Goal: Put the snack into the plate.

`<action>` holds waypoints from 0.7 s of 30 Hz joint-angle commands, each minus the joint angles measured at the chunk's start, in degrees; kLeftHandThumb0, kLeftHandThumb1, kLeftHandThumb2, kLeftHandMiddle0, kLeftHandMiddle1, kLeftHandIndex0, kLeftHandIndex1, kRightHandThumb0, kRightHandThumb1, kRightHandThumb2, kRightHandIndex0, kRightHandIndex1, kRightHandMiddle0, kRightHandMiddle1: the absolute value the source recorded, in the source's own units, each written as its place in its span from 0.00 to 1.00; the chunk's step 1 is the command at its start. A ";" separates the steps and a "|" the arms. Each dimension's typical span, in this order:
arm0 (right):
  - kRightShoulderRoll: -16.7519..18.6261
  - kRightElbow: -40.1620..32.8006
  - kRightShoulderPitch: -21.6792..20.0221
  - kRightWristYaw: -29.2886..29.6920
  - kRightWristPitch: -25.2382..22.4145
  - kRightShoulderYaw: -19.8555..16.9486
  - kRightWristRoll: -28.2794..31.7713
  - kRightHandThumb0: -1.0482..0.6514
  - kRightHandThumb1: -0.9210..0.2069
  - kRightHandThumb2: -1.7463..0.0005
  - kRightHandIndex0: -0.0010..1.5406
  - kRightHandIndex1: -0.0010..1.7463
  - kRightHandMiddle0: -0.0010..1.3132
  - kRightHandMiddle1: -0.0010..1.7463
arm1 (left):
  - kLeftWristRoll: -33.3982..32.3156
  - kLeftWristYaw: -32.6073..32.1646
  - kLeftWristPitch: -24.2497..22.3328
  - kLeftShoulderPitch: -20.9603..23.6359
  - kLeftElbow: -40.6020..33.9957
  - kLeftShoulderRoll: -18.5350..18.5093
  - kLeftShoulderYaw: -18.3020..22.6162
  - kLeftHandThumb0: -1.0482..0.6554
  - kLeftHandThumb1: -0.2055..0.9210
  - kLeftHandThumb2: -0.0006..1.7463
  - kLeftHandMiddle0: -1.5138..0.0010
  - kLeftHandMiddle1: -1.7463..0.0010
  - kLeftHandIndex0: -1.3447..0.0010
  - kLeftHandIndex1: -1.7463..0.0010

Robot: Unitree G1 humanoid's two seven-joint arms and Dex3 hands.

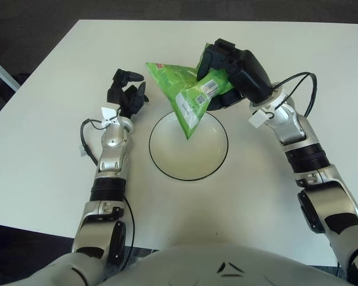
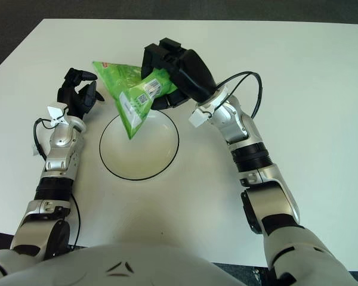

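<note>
A green snack bag [image 1: 185, 92] hangs from my right hand [image 1: 224, 74], which is shut on its upper right corner. The bag's lower tip points down over the white plate [image 1: 218, 158] with a dark rim, at the table's middle. The bag is held above the plate's far part, tilted. My left hand [image 1: 126, 92] shows to the left of the plate, fingers relaxed and holding nothing, close to the bag's left corner but apart from it.
The white table [image 1: 48, 149] spreads around the plate. Its left edge [image 1: 33, 77] and far edge border dark floor. Cables run along both forearms.
</note>
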State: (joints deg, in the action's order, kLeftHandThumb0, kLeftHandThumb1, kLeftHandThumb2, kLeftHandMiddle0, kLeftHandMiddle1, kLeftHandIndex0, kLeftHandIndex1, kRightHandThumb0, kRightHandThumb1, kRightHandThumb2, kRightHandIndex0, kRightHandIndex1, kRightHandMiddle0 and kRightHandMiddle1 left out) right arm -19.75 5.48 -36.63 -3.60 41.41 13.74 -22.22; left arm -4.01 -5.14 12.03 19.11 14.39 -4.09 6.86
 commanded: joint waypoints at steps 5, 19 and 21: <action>2.09 -6.97 3.08 -6.30 -5.67 1.02 7.54 0.86 0.39 0.37 0.31 1.00 0.43 1.00 | 0.41 -0.86 -0.78 -4.99 3.29 2.99 -0.70 0.41 1.00 0.19 0.52 0.00 0.70 0.11; 2.87 -12.16 3.37 -17.51 -13.92 1.98 16.24 0.87 0.44 0.33 0.34 1.00 0.54 1.00 | 2.16 -1.84 -2.95 -4.85 2.26 2.55 -1.44 0.41 1.00 0.20 0.51 0.00 0.71 0.11; 0.63 -8.20 5.12 -16.32 -6.04 1.08 12.42 0.87 0.41 0.36 0.33 0.99 0.51 1.00 | 2.27 -1.86 -3.18 -4.71 2.23 2.55 -1.39 0.41 1.00 0.20 0.51 0.00 0.71 0.11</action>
State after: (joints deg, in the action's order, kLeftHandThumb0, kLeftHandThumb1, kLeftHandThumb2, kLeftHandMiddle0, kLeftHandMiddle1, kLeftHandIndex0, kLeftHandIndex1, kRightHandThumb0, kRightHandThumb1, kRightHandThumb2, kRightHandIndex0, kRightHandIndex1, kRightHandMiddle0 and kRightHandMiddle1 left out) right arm -17.06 -4.88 -33.31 -20.28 28.92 15.77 -7.59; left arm -1.98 -6.14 9.77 19.18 13.75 -4.01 6.06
